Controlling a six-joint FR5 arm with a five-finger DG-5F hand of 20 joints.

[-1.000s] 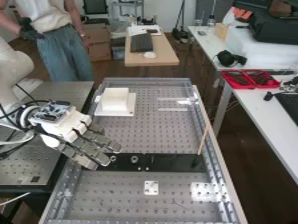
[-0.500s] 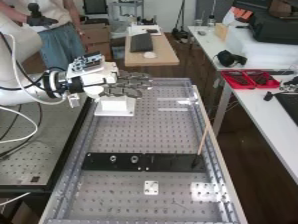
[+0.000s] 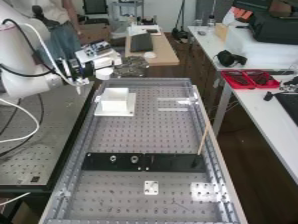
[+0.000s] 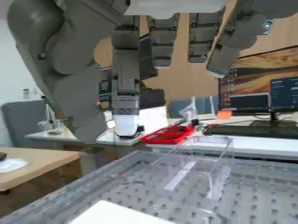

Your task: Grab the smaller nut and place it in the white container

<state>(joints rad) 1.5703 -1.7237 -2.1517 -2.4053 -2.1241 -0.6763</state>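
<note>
White plastic, matte and square-sided, makes up the white container (image 3: 115, 100); it stands upright on a flat base plate (image 3: 130, 111) of the same colour, near the far left corner of the perforated surface (image 3: 123, 135) in the high view. Where the smaller nut is, I cannot tell. Nearer the camera than the container, a flat black bar (image 3: 169, 162) crosses between the surface's raised side rails (image 3: 217, 155). On it stand the larger nut (image 3: 113, 158), small, round and dark grey, and just beside it the bearing (image 3: 134, 159), a paler metal ring. A thin wooden stick (image 3: 203, 137) rises at a tilt from the bar's right end, on the near right side of the container. To the container's right is a clear plastic box (image 4: 196, 167), its edges catching light. Beyond the container, the robot hand (image 3: 130, 67) hangs nearly closed and apart from it, its dark grey fingers (image 4: 126, 85) straight. The container's base plate sits just beside the left rail, with perforated surface between it and the bar.
</note>
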